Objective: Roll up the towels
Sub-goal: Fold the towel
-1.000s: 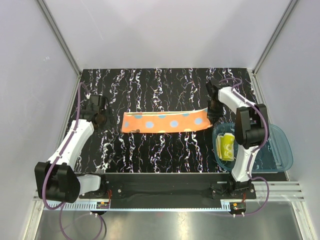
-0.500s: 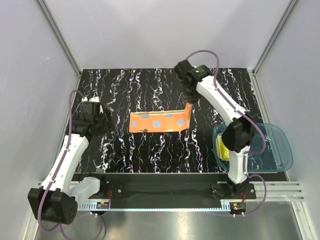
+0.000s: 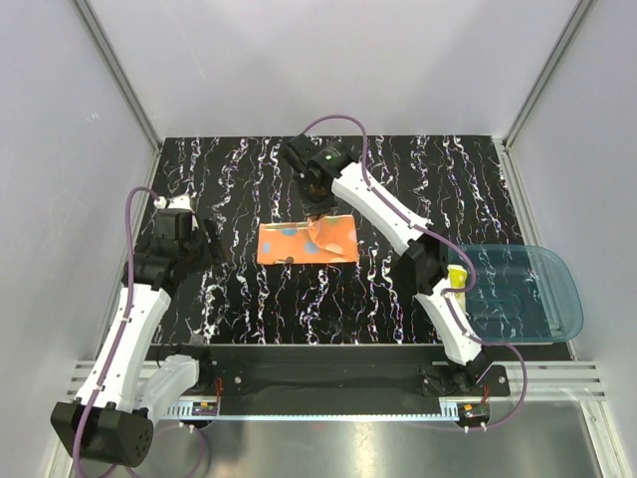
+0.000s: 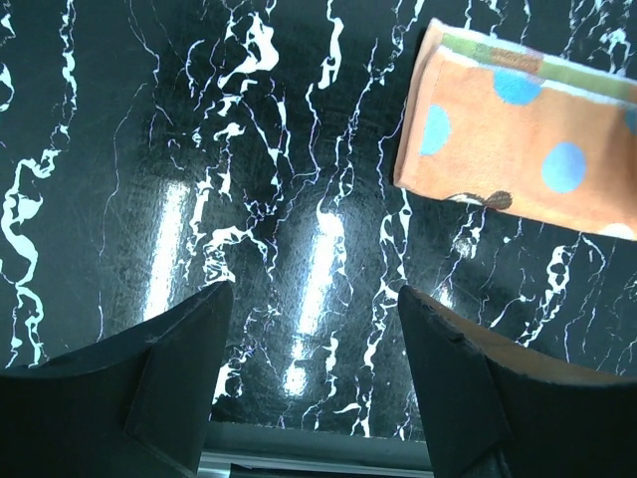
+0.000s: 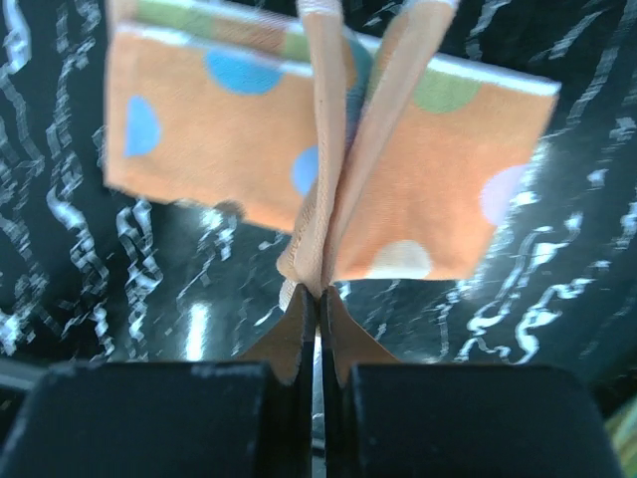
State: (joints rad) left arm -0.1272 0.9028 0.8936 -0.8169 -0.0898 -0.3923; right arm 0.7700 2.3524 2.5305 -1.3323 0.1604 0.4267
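The orange towel with light blue dots point(image 3: 299, 244) lies on the black marbled table, its right part folded over to the left. It also shows in the left wrist view point(image 4: 528, 149) and the right wrist view point(image 5: 219, 149). My right gripper point(image 3: 315, 211) is shut on the towel's lifted end point(image 5: 320, 249), pinching the cloth above the lying part. My left gripper point(image 3: 204, 244) is open and empty over bare table left of the towel, its fingers point(image 4: 179, 368) apart. The yellow towel point(image 3: 457, 276) sits rolled in the blue tray, mostly hidden by the right arm.
The translucent blue tray point(image 3: 528, 294) stands at the table's right front. The right arm stretches across the table from its base to the towel. Grey walls and aluminium posts enclose the table point(image 3: 398, 179).
My right gripper has carried the towel's right end leftward, folding the towel over itself so it lies much shorter. The left arm has drawn slightly back from the towel.
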